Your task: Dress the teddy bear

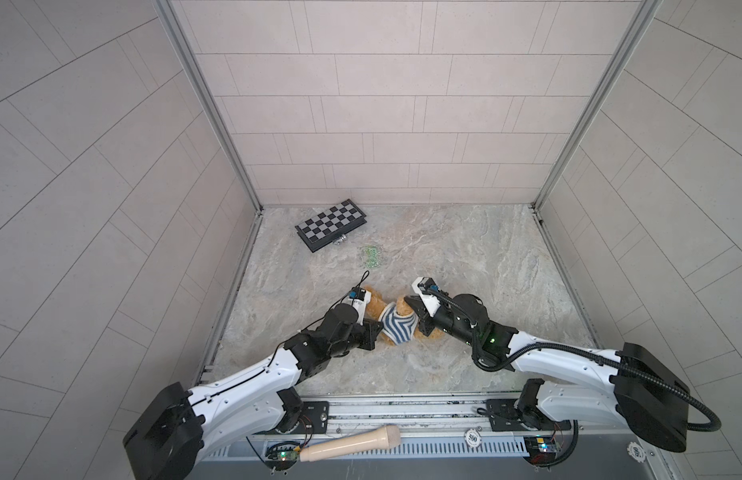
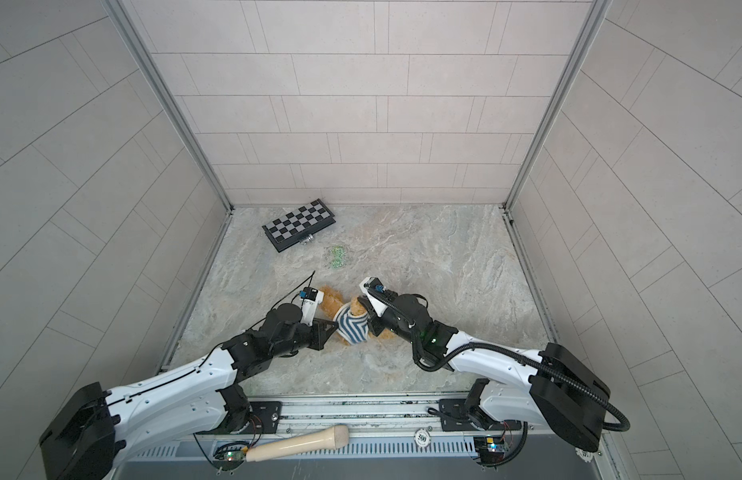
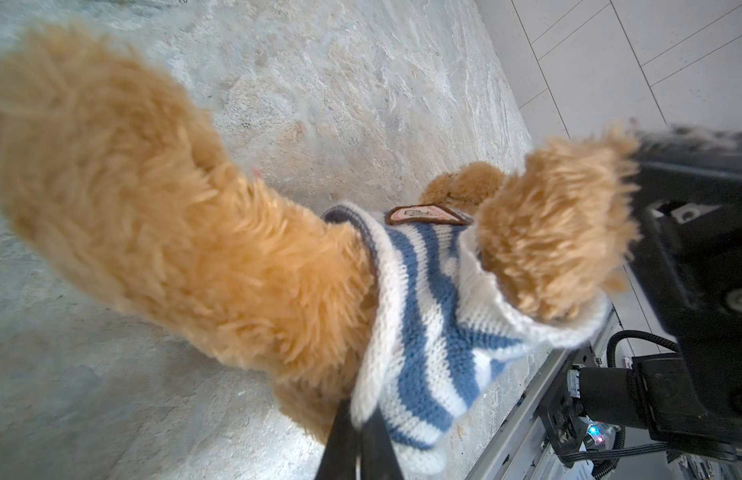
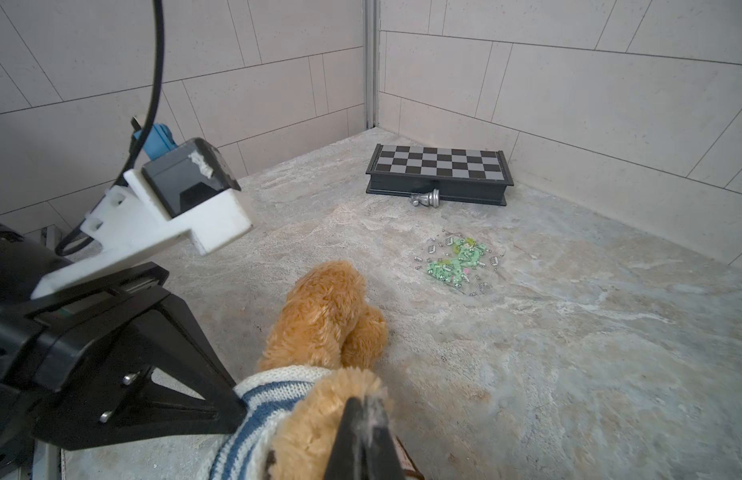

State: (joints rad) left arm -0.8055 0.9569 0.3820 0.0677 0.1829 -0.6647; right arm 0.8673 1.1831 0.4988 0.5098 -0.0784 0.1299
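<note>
The teddy bear (image 1: 402, 308) lies on the stone table between my two grippers, seen in both top views, its golden-brown fur (image 3: 153, 208) filling the left wrist view. A blue-and-white striped knit sweater (image 1: 396, 328) covers its middle (image 3: 423, 311). My left gripper (image 3: 359, 409) is shut on the sweater's white hem, at the sweater's left side (image 1: 381, 328). My right gripper (image 4: 363, 401) is shut on a furry limb (image 3: 560, 228) that sticks out of a sweater opening, reaching in from the right (image 1: 409, 302). The bear's face is hidden.
A folded chessboard box (image 1: 331, 224) lies at the back left with a silver chess piece (image 4: 425, 198) beside it. A small bag of green bits (image 1: 371, 256) sits behind the bear. A wooden handle (image 1: 348, 444) and a poker chip (image 1: 472, 436) rest on the front rail.
</note>
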